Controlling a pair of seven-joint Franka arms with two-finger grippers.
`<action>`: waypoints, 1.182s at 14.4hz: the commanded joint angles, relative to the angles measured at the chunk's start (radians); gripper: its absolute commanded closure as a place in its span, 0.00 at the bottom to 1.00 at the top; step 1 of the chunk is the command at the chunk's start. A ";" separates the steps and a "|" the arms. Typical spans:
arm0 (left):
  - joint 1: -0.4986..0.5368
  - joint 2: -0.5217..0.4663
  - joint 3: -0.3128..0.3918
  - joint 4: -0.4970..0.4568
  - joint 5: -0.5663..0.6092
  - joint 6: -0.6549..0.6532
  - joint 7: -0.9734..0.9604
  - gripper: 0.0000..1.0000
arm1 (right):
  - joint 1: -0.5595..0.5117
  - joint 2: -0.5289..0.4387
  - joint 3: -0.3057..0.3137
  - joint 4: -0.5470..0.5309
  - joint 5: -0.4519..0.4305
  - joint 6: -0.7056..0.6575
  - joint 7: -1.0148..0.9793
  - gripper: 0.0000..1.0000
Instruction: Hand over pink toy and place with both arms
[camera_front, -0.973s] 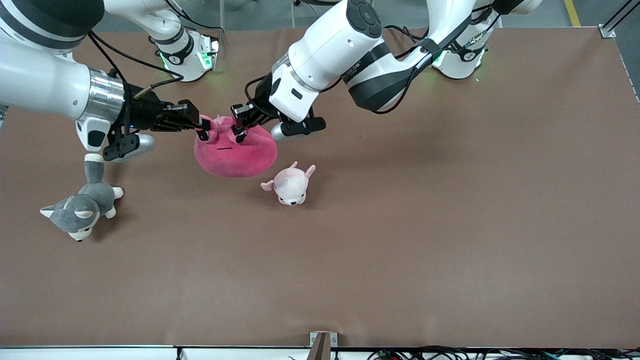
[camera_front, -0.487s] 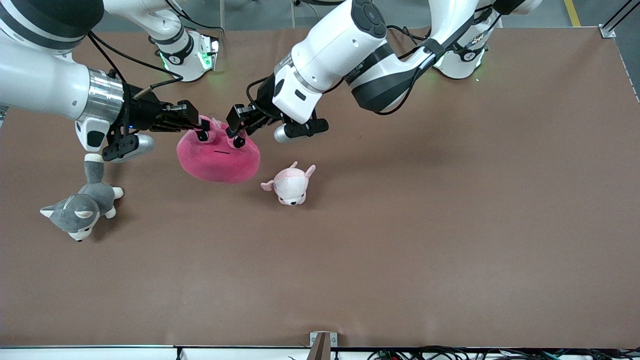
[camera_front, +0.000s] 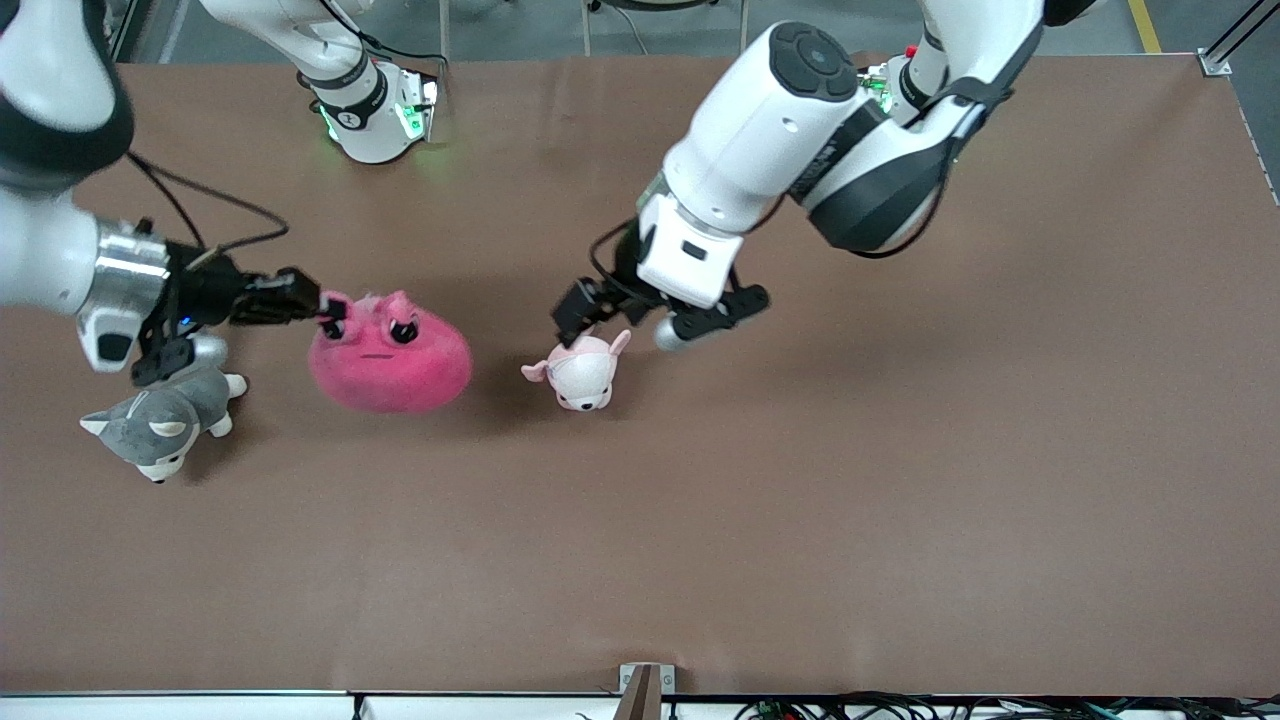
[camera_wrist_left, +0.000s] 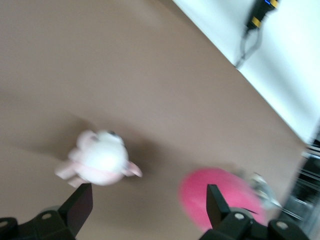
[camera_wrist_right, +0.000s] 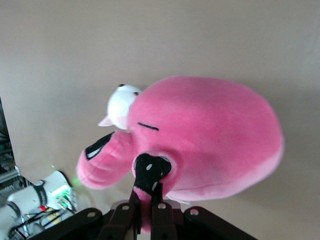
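The pink toy (camera_front: 392, 362), a hot-pink plush with dark angry eyes, hangs by one ear from my right gripper (camera_front: 330, 316), high over the table toward the right arm's end. It does not touch the table. In the right wrist view the right gripper (camera_wrist_right: 148, 200) is shut on the ear beside a dark eye, with the toy's body (camera_wrist_right: 210, 135) past it. My left gripper (camera_front: 572, 322) is open and empty over the small pale pink plush (camera_front: 582, 372). In the left wrist view the left gripper (camera_wrist_left: 148, 205) frames bare table, with the pink toy (camera_wrist_left: 220, 195) beside one fingertip.
The pale pink-and-white plush (camera_wrist_left: 100, 160) lies on the table beside the pink toy, toward the left arm's end. A grey-and-white dog plush (camera_front: 160, 425) lies under the right arm's wrist. The brown table (camera_front: 800, 520) stretches toward the front camera.
My left gripper has let go of the pink toy and drawn away, now over the pale plush. My right gripper has carried the toy toward the right arm's end and lower.
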 joint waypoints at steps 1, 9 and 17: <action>0.100 -0.044 0.001 -0.011 0.042 -0.170 0.172 0.00 | -0.080 0.074 0.013 0.015 0.002 -0.014 -0.163 0.98; 0.341 -0.148 0.001 -0.011 0.195 -0.472 0.653 0.00 | -0.189 0.212 0.013 0.023 0.005 -0.013 -0.500 0.98; 0.518 -0.263 0.001 -0.011 0.172 -0.594 1.052 0.00 | -0.201 0.266 0.015 0.033 0.018 -0.042 -0.495 0.98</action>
